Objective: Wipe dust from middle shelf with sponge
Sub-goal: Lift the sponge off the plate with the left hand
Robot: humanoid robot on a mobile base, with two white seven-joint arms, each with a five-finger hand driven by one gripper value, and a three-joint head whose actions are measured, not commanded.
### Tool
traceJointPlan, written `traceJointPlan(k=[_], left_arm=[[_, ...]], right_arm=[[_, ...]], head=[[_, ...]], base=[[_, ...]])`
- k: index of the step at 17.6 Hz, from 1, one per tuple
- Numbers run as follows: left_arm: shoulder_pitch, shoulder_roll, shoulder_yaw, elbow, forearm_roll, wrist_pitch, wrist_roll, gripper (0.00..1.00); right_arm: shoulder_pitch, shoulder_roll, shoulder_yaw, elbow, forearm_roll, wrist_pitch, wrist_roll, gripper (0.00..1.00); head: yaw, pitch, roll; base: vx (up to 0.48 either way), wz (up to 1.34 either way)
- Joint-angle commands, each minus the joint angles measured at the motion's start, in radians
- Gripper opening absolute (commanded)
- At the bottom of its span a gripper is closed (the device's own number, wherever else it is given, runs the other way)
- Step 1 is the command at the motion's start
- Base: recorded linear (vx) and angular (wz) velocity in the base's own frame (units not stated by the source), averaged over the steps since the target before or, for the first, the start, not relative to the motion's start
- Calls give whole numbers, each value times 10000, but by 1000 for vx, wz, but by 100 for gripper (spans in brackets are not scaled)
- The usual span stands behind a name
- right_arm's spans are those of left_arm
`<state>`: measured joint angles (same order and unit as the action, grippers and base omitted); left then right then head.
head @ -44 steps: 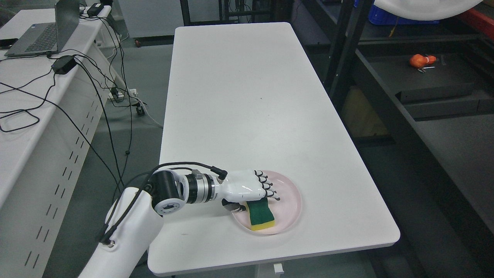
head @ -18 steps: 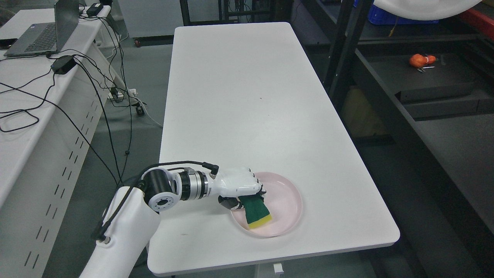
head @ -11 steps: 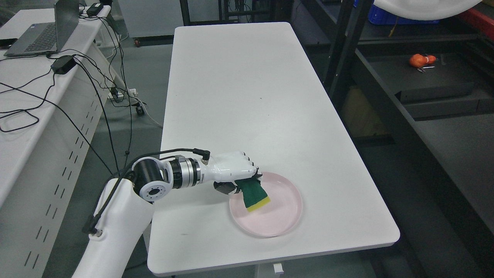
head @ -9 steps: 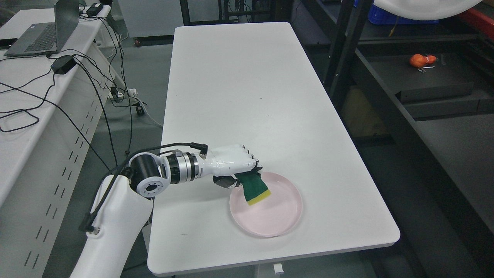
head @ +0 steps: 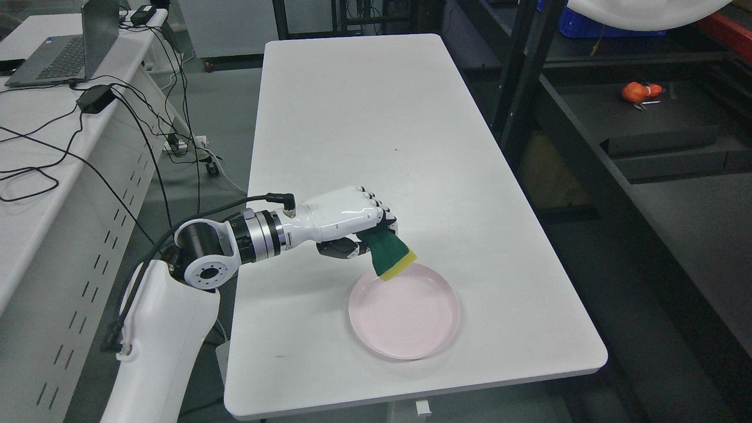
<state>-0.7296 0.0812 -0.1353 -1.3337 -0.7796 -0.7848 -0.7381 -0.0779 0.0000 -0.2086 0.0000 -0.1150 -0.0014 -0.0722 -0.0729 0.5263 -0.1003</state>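
White and long, the tabletop [head: 376,147] runs away from the camera, with a dark metal shelf rack [head: 634,123] standing along its right side and a second white desk [head: 35,194] strung with black cables [head: 117,135] to the left. A laptop [head: 64,47] sits at the far end of that desk. On one dark shelf of the rack lies a small orange object [head: 637,91], too small to make out properly.

Near the front edge of the tabletop rests a pale pink plate [head: 404,311], with nothing on it. The left hand [head: 346,218] is raised above the tabletop just behind the plate's far-left rim, its fingers curled tight around a sponge [head: 390,254]. The sponge juts down and to the right from the fist, green side up with a yellow layer showing at its lower end, and that end hangs over the plate's rim, apparently clear of it. The left arm comes in from the lower left corner.
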Motion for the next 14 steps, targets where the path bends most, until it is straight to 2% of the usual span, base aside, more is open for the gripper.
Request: traceJointPlan(k=[1,3,14], left_arm=[[178,-198,1245,-454,417,-6,125,9],[194,-627,1613,-454,494,-6,125,9],[301,-638,2059,-423,418,-6,125,8]], right_arm=[[-3,-175,0,-175,0,719,1,100],[12,-175,0,-175,0,719,1,100],[-3,-175,0,-175,0,719,1,100]], head=[[0,0,0],[0,0,0],[0,0,0]], base=[[0,0],[-32,-24],[-102,-151]])
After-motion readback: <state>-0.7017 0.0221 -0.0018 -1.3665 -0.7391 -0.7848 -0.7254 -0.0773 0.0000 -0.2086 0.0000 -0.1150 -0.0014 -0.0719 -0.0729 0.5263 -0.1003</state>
